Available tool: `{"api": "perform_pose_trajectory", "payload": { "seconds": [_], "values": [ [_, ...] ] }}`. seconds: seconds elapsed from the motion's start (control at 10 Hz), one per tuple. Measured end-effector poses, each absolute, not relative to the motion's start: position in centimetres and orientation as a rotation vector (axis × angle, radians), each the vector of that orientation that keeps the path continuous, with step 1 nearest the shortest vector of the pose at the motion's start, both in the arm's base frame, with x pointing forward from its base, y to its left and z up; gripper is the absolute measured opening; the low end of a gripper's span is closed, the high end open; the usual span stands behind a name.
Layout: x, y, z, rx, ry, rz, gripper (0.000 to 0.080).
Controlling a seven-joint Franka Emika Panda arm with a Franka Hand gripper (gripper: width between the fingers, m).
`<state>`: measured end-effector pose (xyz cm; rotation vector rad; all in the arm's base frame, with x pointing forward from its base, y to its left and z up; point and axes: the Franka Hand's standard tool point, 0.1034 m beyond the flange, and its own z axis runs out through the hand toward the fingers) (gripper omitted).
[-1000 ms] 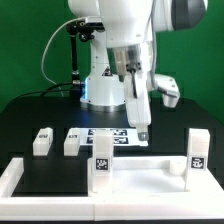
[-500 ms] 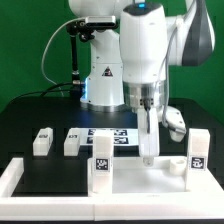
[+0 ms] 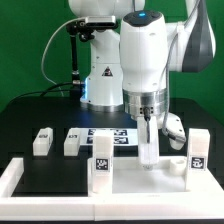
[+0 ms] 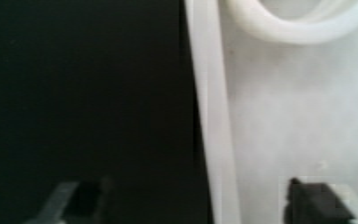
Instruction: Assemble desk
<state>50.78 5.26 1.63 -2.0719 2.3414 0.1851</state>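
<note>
As the gripper (image 3: pixel 148 143) is hovering with fingers (image 4: pixel 78 200) spread, empty | top panel (image 3: pixel 135 176) is lying directly beneath | its edge is running between them.

1. Your wrist view is pretty much mush. The white ring (image 4: pixel 309 25) is soft-edged and gets chopped off by the frame.
2. The fingers (image 4: pixel 76 200) only poke in as dark blurry tips, and the rest is cropped out.
3. In your exterior view, the marker board (image 3: pixel 118 135) is partly hidden behind the gripper (image 3: pixel 148 152).
4. The tags on the desk legs (image 3: pixel 198 150) are too small to read.
</note>
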Motion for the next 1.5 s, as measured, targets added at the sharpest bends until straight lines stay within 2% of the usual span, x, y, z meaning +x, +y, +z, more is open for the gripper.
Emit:
{"api": "perform_pose_trajectory", "payload": {
  "seconds": [0.2,0.3,0.4,1.3,1.5],
  "values": [
    [50.8,5.3,1.6,-2.072,2.342,0.185,0.0194],
    [50.8,5.3,1.6,-2.073,2.341,0.185,0.0194],
    [50.9,5.3,1.6,-2.078,2.334,0.181,0.0070],
    [50.9,5.3,1.6,-2.093,2.320,0.181,0.0070],
    [50.8,4.0,1.8,-2.299,2.095,0.169,0.0070]
  ]
}}
